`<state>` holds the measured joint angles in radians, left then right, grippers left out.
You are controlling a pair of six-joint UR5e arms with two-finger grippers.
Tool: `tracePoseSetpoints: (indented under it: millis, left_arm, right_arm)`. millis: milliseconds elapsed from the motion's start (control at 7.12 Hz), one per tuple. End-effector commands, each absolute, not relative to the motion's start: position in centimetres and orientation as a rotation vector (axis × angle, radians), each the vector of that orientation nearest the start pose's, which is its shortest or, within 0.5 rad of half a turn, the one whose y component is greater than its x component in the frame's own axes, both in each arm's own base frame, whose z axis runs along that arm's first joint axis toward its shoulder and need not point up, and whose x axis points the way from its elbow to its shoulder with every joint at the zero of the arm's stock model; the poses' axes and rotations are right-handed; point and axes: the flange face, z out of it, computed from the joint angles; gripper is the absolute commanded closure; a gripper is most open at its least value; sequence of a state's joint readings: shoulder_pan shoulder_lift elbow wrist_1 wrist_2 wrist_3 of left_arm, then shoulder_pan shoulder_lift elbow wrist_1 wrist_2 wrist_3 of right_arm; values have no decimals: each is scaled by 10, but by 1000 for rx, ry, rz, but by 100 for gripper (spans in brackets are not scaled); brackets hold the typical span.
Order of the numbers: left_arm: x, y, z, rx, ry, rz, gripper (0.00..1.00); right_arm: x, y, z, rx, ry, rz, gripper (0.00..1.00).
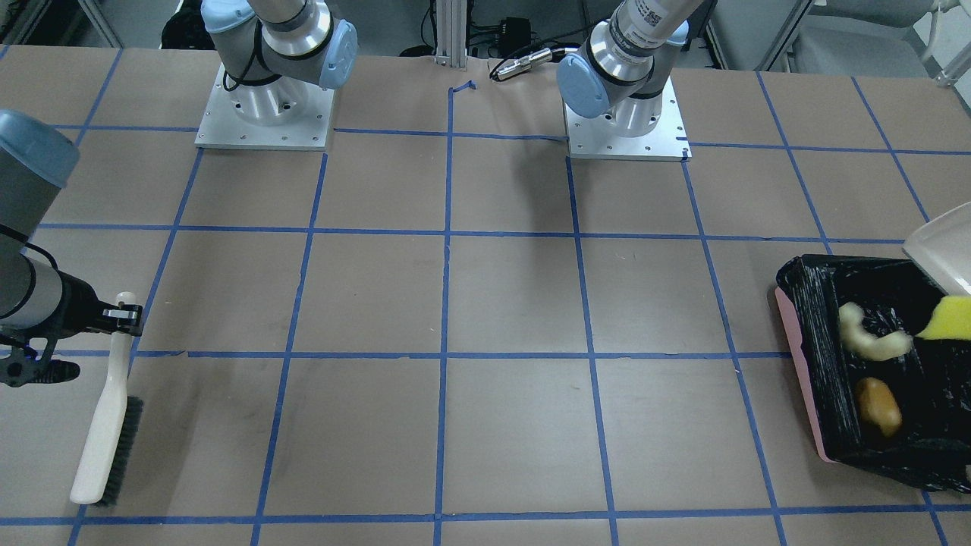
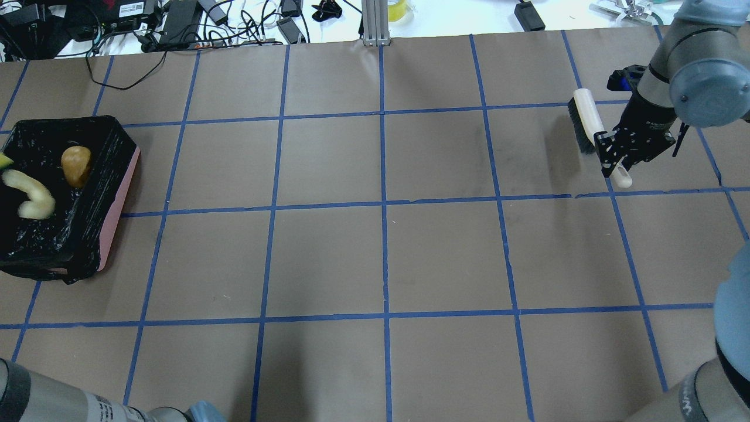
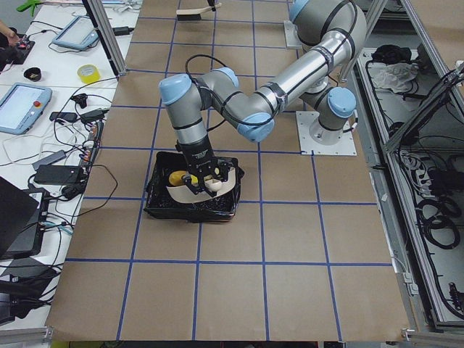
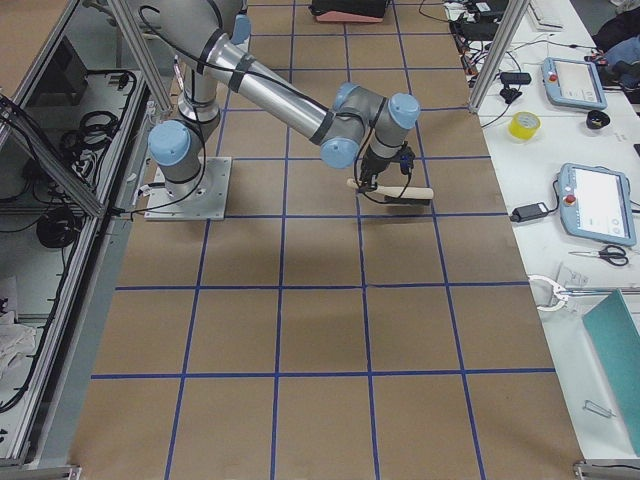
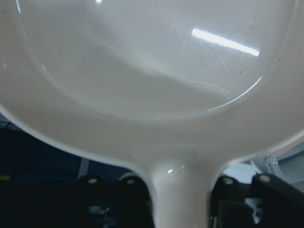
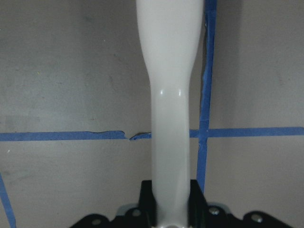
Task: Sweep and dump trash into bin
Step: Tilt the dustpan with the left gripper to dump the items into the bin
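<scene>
1. Overhead exterior showed the bin (image 2: 120, 176) at the left end of the table (image 2: 328, 258), with its pink wall facing the table's middle and its long side running away from the robot.
2. The lump (image 2: 76, 165) lay inside by that wall, its long axis also running away from the robot.
3. The slice (image 2: 29, 196) lay aslant near it, not touching it, with its bent end nearer the robot.
4. The wedge (image 1: 948, 318), cut off by the frame edge, pointed its tip at the slice from just beside it.
5. The dustpan (image 1: 937, 254) hung tilted over the bin, and the left gripper (image 5: 178, 190) was clamped on its handle.
6. Well apart, at the right end, the right gripper (image 2: 618, 153) was clamped on the handle of the brush (image 2: 586, 120). The brush ran diagonally, its head away from the robot and its bristles toward the table's middle.
</scene>
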<state>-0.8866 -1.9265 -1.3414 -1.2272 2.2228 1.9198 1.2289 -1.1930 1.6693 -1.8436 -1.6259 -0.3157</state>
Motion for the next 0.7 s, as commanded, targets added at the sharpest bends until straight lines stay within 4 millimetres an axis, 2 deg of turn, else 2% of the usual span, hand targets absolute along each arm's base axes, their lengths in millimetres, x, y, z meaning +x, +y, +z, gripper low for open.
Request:
tracePoseSetpoints:
  millis: [0,281,421,561]
  left_arm:
    - [330,-569,462,1512,2035,824,100]
    - [329,-568,470,1577,2035,751,100]
    - [320,-568,469,1726,2046,616,100]
    - [312,-565,462,1837,2113,492,100]
  right_arm:
    - [-76,-593,251,31,3105,350,100]
    - [-76,-591,241,35,3096,376,96]
    - [-76,-591,242,35,3095,373,77]
    - [-76,-592,243,36,3099,357,28]
